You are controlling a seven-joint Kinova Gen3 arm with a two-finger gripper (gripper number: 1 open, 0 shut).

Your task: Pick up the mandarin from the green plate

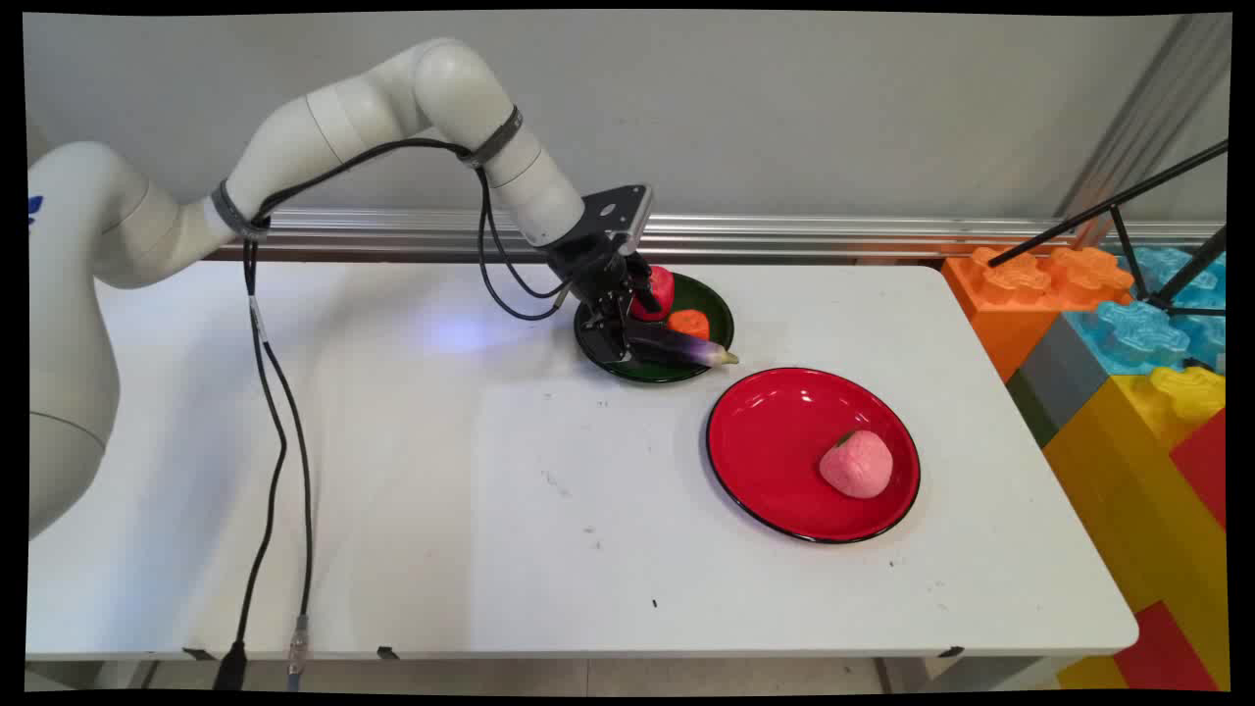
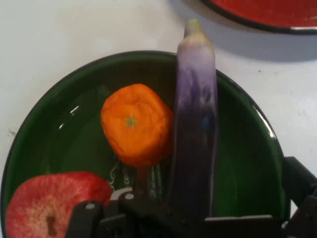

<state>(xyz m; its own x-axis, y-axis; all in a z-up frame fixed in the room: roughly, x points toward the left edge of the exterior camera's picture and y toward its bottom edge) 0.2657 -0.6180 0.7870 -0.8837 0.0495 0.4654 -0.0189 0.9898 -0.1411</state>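
Hand view | end effector point(image 2: 193, 218) open at purple eggplant point(image 2: 194, 129), pale green tip | over green plate point(image 2: 247, 163)

White table point(image 1: 412, 490) with green plate point(image 1: 721, 304) and red plate point(image 1: 765, 441), near each other.

- Main view: fixed, above the near side of the white table point(image 1: 490, 510), looking down across it toward the wall.
- Hand view: close, along the gripper, down into the green plate point(image 2: 64, 129).
- Shared: green plate point(image 1: 714, 304), red plate's rim point(image 2: 257, 22).
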